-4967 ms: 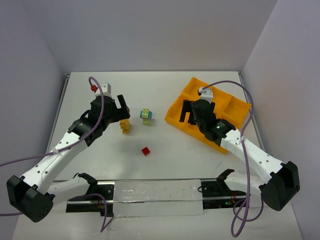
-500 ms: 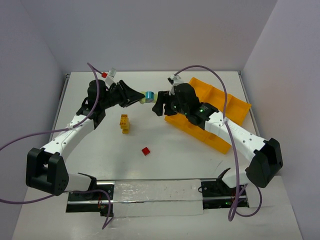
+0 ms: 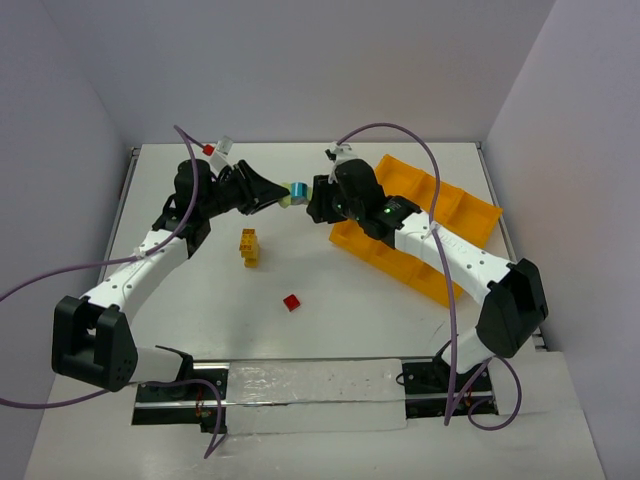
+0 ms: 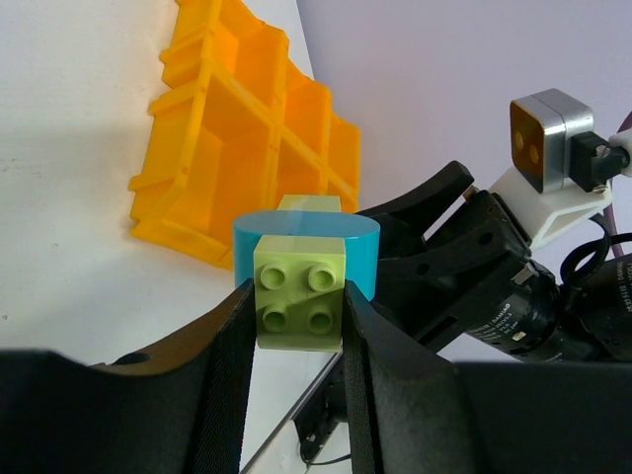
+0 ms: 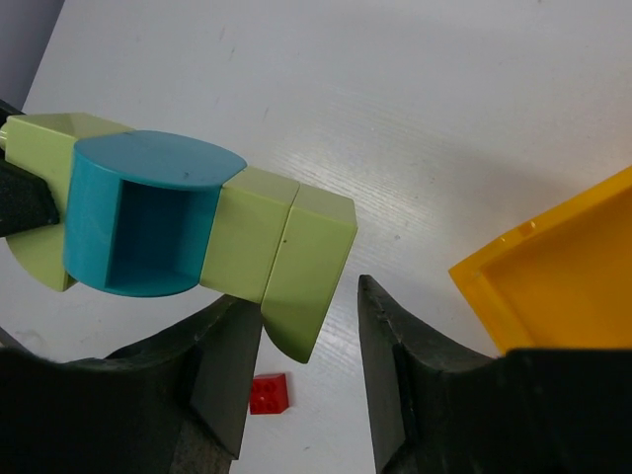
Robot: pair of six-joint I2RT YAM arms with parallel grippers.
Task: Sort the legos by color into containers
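Left claw (image 4: 298, 326): clamped on one end of the lego stack (image 3: 297, 190), holding it clear of the desk (image 3: 350, 320), between the two arms and just left of the tray (image 3: 470, 215).
Right claw (image 5: 308, 326): jaws partly apart, straddling the light green end brick (image 5: 296, 252). A gap shows beside one finger, so no grip is confirmed.
Change over five seconds: the lego stack stood upright on the desk, the left claw was high above the desk near the yellow stack (image 3: 249, 247), and the right claw was over the tray. Both claws now meet at the raised stack.
Change over half a second: the right claw was just short of the stack and now encloses its far end.
Long axis: roughly level, running from the left claw to the right claw. A teal piece (image 5: 148, 212) sits in the middle, with light green at both ends.
Left wrist view only: four studs of the gripped green brick (image 4: 300, 301) face the camera, and the tray compartments show behind it.
Right wrist view only: the hollow side of the teal piece shows.
Top view only: the yellow stack stands upright, well apart from the red brick (image 3: 291, 302).
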